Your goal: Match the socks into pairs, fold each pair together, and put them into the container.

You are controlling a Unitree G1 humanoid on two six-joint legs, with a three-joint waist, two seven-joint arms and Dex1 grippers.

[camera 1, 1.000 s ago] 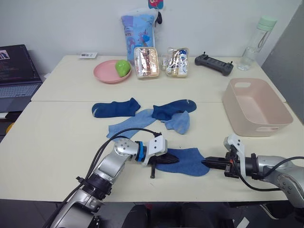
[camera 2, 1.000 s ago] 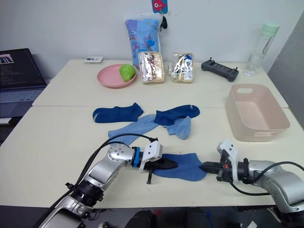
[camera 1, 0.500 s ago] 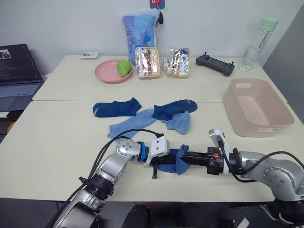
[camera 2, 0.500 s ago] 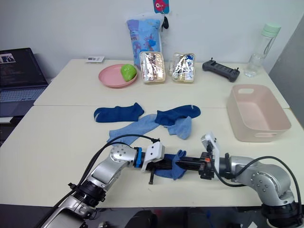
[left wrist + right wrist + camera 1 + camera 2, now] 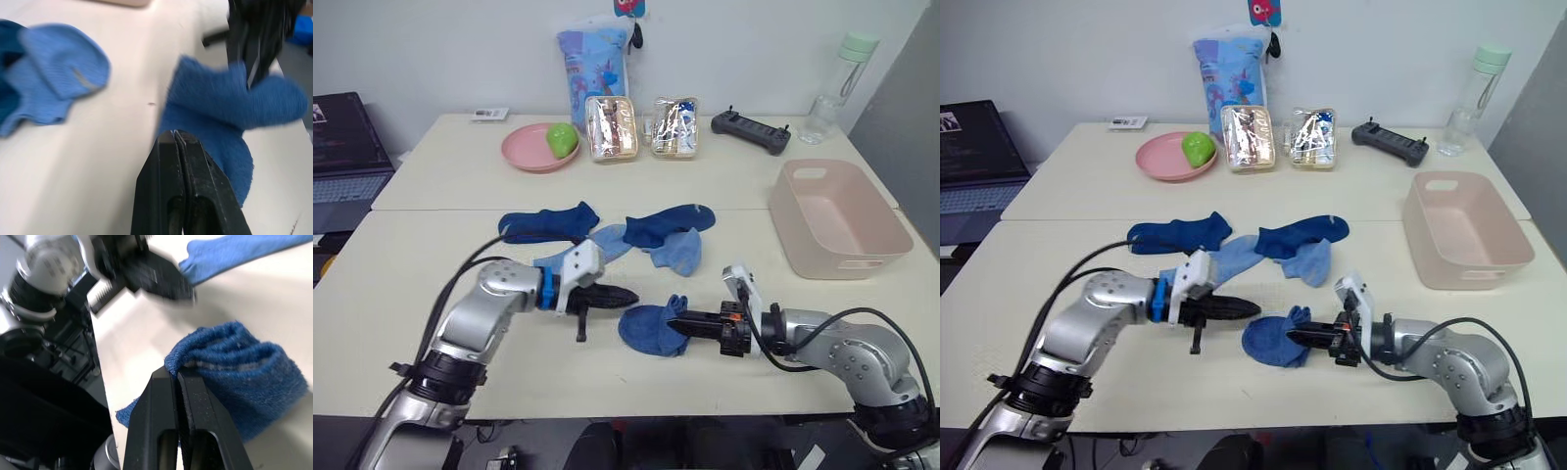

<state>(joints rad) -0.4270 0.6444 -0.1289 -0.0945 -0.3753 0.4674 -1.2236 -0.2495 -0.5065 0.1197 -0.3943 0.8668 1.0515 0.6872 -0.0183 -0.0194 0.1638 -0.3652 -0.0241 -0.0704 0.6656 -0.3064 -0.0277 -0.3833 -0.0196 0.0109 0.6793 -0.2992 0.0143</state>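
A medium-blue sock (image 5: 653, 329) lies folded double on the counter's (image 5: 431, 294) near edge; 4 blue socks (image 5: 626, 235) lie spread mid-counter; the pale pink container (image 5: 837, 217) sits empty right.

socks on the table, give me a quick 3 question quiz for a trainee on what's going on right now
1. True or false: the pink container already holds a sock.
2. Which gripper is shut on the folded blue sock? A) left gripper B) right gripper
3. Fill in: the left gripper's fingers are ____.

Key: 1 false, the container holds no sock. 2 B, the right gripper pinches the sock's folded edge. 3 shut, holding nothing, with the tips clear of the sock.
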